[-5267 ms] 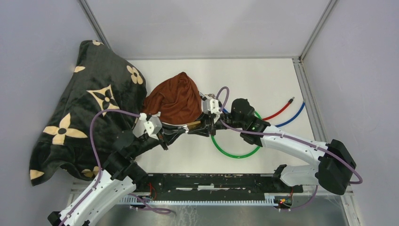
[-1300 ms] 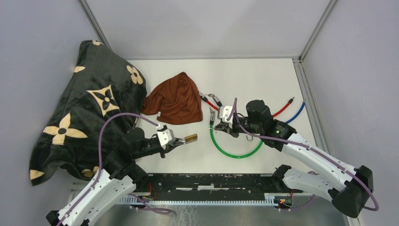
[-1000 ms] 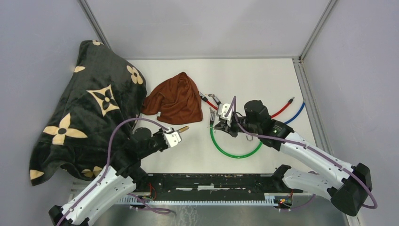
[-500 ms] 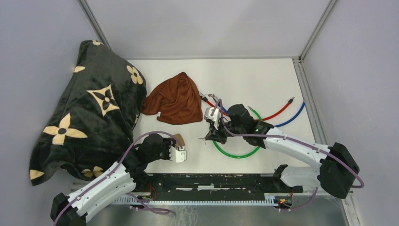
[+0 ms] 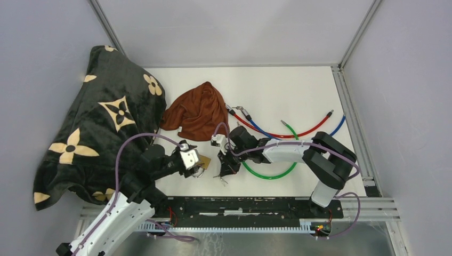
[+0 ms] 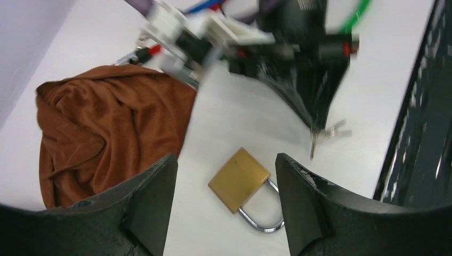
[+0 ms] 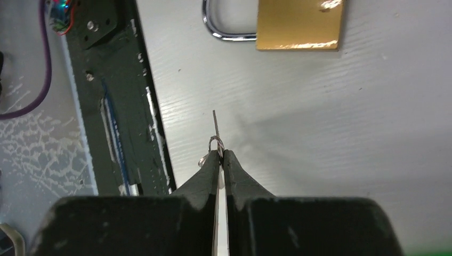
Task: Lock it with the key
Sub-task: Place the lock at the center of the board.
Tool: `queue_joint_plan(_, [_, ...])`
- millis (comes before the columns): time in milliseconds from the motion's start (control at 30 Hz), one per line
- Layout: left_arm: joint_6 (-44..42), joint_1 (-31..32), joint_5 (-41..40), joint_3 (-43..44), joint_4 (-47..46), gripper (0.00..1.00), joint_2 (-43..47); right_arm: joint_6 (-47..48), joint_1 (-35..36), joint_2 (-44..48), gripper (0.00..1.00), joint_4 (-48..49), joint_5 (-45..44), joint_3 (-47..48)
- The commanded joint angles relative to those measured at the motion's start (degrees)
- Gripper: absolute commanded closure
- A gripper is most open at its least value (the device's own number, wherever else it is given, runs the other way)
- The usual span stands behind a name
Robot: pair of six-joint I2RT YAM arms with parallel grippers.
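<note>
The brass padlock (image 6: 239, 179) lies flat on the white table, its steel shackle (image 6: 262, 218) pointing to the near edge. My left gripper (image 6: 224, 162) hovers over it, open, with the lock free between the fingers and touching neither. In the top view the padlock (image 5: 203, 160) sits just right of the left gripper (image 5: 196, 163). My right gripper (image 7: 219, 154) is shut on the key (image 7: 215, 125), blade pointing out past the tips, key ring beside them. The padlock (image 7: 298, 24) lies a short way beyond the blade. The right gripper (image 5: 224, 169) hangs just right of the lock.
A brown cloth (image 5: 197, 112) lies behind the lock, and a black blanket with cream flowers (image 5: 101, 122) is heaped at the left. A green cable loop (image 5: 272, 172), a red cable (image 5: 309, 128) and a blue cable (image 5: 336, 125) lie at the right. The black rail (image 5: 240, 205) borders the near edge.
My left gripper has opened and let go of the padlock, which now lies on the table. The right gripper, holding the key, has moved down, close to the lock.
</note>
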State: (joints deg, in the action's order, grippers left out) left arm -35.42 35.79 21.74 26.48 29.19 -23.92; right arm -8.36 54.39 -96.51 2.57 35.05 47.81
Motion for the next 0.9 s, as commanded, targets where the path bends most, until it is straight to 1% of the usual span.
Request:
queue_joint_plan(0, [29.6, -4.8, -0.6, 0.9, -16.8, 0.26, 4.0, -1.5, 0.2, -4.5, 0.84, -2.3, -4.2, 7.6])
queue_joint_plan(33, [33.6, -5.6, -2.1, 0.5, -18.9, 0.26, 4.9, -0.6, 0.2, -5.1, 0.75, -5.9, -6.2, 8.7])
queue_joint_plan(100, [40.5, -7.2, -5.7, -0.4, -22.1, 0.26, 6.4, 1.2, 0.3, -4.6, 0.62, -9.8, -10.1, 10.5])
queue_joint_plan(200, [50.0, -9.1, -9.9, -1.9, -25.4, 0.25, 8.4, 3.5, 0.3, -0.7, 0.53, -15.5, -18.2, 12.1])
queue_joint_plan(233, [52.8, -9.7, -11.1, -2.5, -26.3, 0.24, 9.1, 4.0, 0.3, 1.1, 0.51, -17.5, -21.4, 12.2])
queue_joint_plan(300, [57.9, -11.3, -13.1, -4.4, -27.5, 0.24, 10.3, 4.1, 0.3, 4.6, 0.47, -21.8, -29.2, 11.3])
queue_joint_plan(367, [62.6, -13.1, -13.8, -6.6, -28.6, 0.23, 11.4, 3.6, 0.3, 7.7, 0.41, -26.2, -35.5, 9.3])
queue_joint_plan(433, [67.1, -14.8, -14.3, -9.0, -29.0, 0.23, 12.5, 2.7, 0.2, 10.4, 0.30, -29.4, -39.8, 6.7])
queue_joint_plan(500, [71.1, -16.6, -14.3, -11.3, -30.2, 0.23, 13.2, 1.8, 0.3, 12.5, 0.27, -30.8, -40.7, 3.9])
queue_joint_plan(567, [73.8, -18.2, -14.1, -13.1, -31.8, 0.23, 13.5, 1.3, 0.2, 13.7, 0.26, -29.9, -39.6, 1.1])
queue_joint_plan(667, [74.4, -19.7, -13.6, -13.4, -32.9, 0.23, 13.7, 1.5, 0.3, 13.5, 0.26, -28.3, -37.4, -1.6])
queue_joint_plan(767, [73.9, -20.4, -12.9, -12.8, -32.3, 0.23, 12.9, 2.5, 0.2, 11.7, 0.31, -27.0, -36.1, -2.8])
queue_joint_plan(800, [74.1, -20.5, -12.8, -12.6, -32.3, 0.23, 12.4, 2.7, 0.2, 11.0, 0.36, -26.7, -35.7, -3.0])
queue_joint_plan(867, [74.5, -21.0, -12.7, -12.5, -32.4, 0.24, 11.5, 3.3, 0.2, 9.5, 0.57, -26.5, -34.5, -2.5])
